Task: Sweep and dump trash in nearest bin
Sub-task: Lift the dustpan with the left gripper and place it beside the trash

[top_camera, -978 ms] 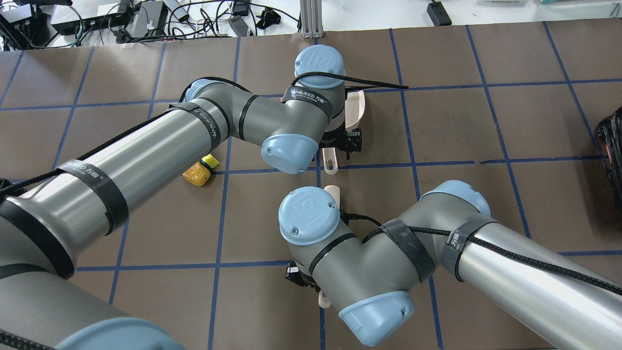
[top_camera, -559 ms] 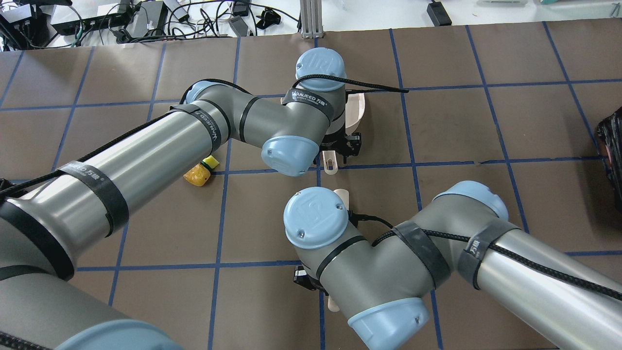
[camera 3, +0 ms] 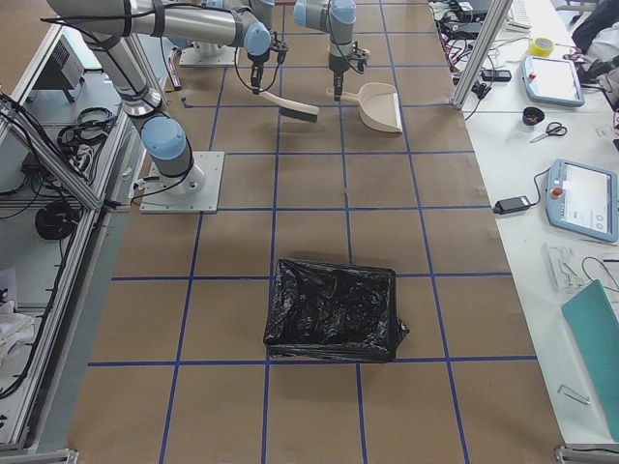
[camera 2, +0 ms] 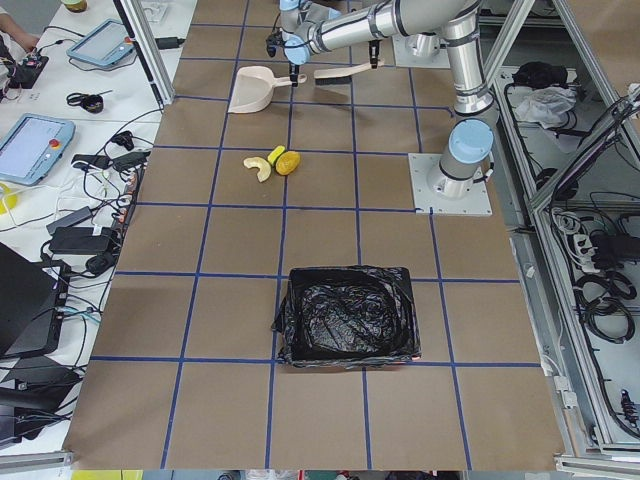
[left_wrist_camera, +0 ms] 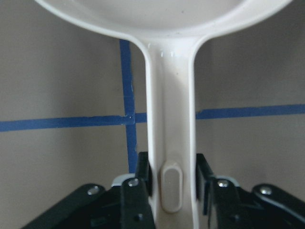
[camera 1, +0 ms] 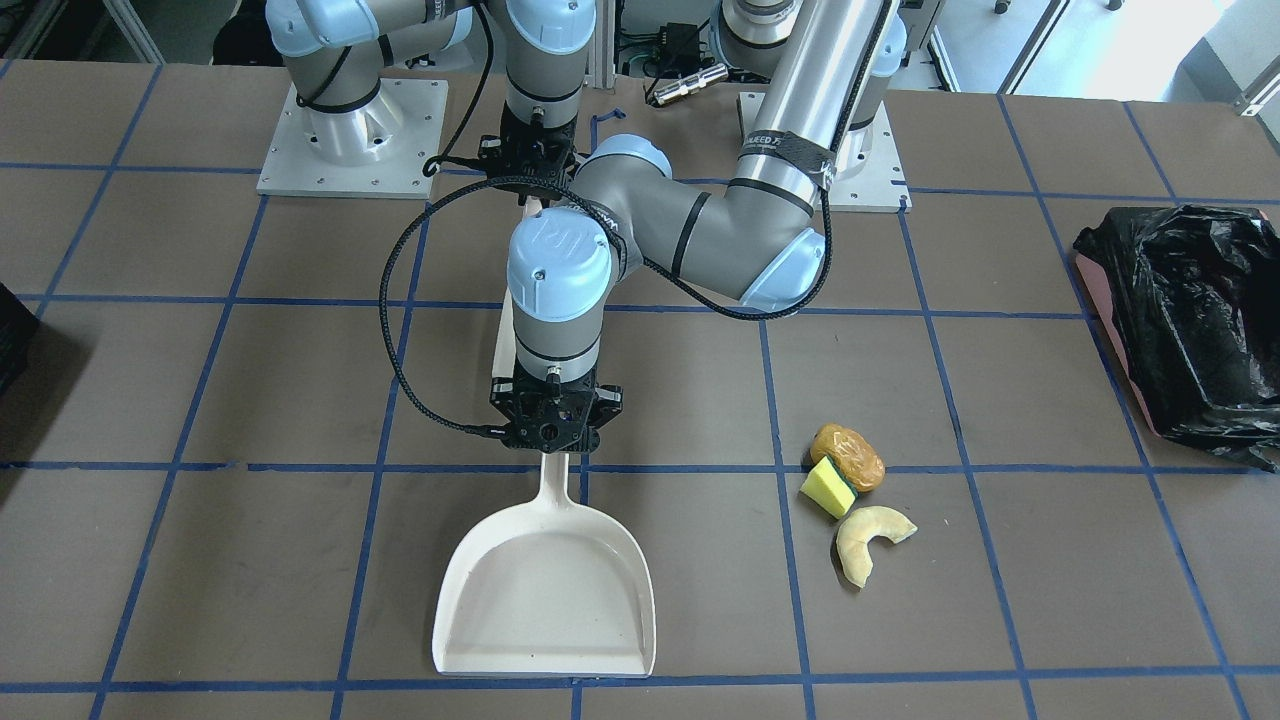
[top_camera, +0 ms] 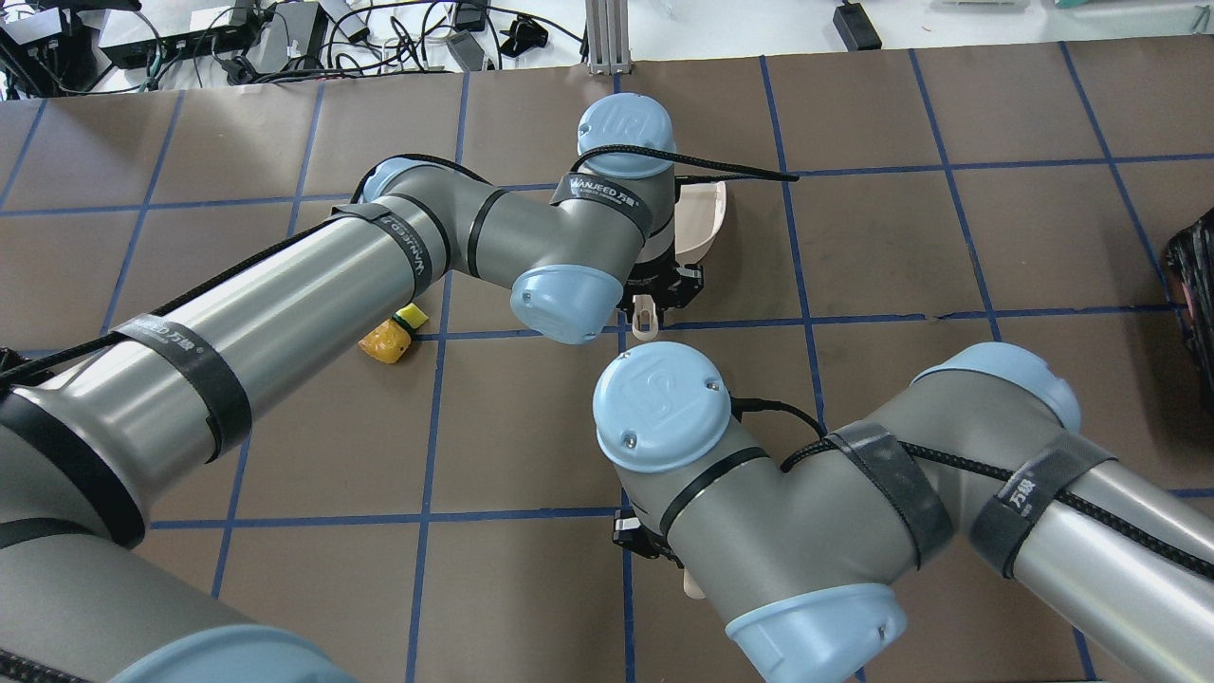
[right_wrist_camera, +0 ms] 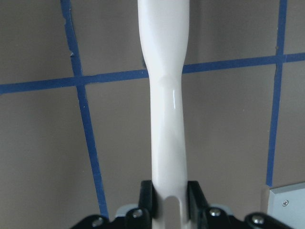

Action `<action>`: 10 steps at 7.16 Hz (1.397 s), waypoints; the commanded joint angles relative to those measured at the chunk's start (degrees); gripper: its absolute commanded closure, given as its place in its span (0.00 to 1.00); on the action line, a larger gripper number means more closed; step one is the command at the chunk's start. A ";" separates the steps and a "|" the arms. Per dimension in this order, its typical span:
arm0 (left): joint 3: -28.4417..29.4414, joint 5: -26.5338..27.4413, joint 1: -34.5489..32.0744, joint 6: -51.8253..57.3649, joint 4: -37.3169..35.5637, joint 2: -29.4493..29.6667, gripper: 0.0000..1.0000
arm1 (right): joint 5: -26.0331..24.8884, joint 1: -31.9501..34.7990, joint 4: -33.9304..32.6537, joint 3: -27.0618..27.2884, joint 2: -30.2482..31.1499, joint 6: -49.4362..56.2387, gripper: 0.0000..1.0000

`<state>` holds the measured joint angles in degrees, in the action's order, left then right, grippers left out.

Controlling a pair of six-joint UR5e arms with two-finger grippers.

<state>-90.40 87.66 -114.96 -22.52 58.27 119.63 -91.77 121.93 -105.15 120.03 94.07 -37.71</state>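
Observation:
The trash lies together on the brown table: a brown-orange lump (camera 1: 848, 455), a yellow-and-green sponge (camera 1: 828, 489) and a pale crescent (camera 1: 868, 540). In the overhead view only the lump (top_camera: 384, 341) and sponge (top_camera: 412, 314) show beside my left arm. My left gripper (left_wrist_camera: 172, 176) is shut on the handle of the white dustpan (camera 1: 545, 590), about one grid square from the trash. My right gripper (right_wrist_camera: 169, 191) is shut on the white brush handle (right_wrist_camera: 167, 95); the brush (camera 3: 300, 111) lies behind the dustpan. The pink bin (camera 1: 1090, 275) with its black bag stands at my left end.
That bin also shows in the exterior left view (camera 2: 345, 318). A second black bag-lined container (camera 3: 334, 309) stands at my right end, at the overhead view's right edge (top_camera: 1197, 285). Cables and electronics (top_camera: 237, 38) lie beyond the table's far edge.
My right arm has swung to the right and a little up with the brush. My left arm and the dustpan have shifted only slightly.

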 commanded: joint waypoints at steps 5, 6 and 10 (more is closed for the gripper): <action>4.52 2.25 11.91 24.89 7.54 -5.45 1.00 | -1.66 -1.17 0.74 -0.86 0.50 2.73 1.00; 4.79 2.34 16.65 31.85 9.73 -7.20 1.00 | -1.66 -1.17 0.65 -0.85 0.50 2.82 1.00; 4.10 4.97 33.26 60.66 15.19 -13.71 1.00 | -0.87 -0.82 0.65 1.07 0.50 2.56 1.00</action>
<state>-85.78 91.83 -87.30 27.68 72.02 107.76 -92.81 121.03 -104.65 119.81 94.59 -34.89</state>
